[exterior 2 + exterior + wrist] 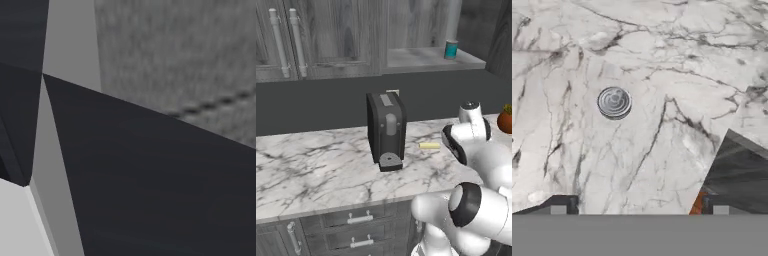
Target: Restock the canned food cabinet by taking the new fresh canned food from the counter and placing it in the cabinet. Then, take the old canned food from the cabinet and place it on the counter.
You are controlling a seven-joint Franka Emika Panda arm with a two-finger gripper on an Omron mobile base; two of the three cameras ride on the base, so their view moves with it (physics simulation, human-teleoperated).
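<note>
Marble surface (316,170), white with grey veining, spans the left base view; dark wood-grain cabinet (331,40) sits above it with its shelf board exposed at right. Teal can (451,49), the old stock, stands upright on that shelf near its right end, so the first half of the task reads as still to be done. Flat silvery tin (614,102), the new stock, lies alone on bare marble in the hand view, top face up, clear of everything; judged from this, the second half has not begun, with the tin still to be picked up and put in the cabinet. Pincer (639,210): its two dark tips sit far apart at the bottom corners of the hand view, spread wide, nothing between them, and well apart from the tin. View differences: left base view gives the cabinet, teal can, a black coffee machine (386,130) on the surface, a small yellow item (429,145) beside it, and a red-orange fruit-like object (505,121) at the right edge, but not the tin. Hand view gives the tin. Right base view offers dark and grey panels at close range, unidentifiable.
</note>
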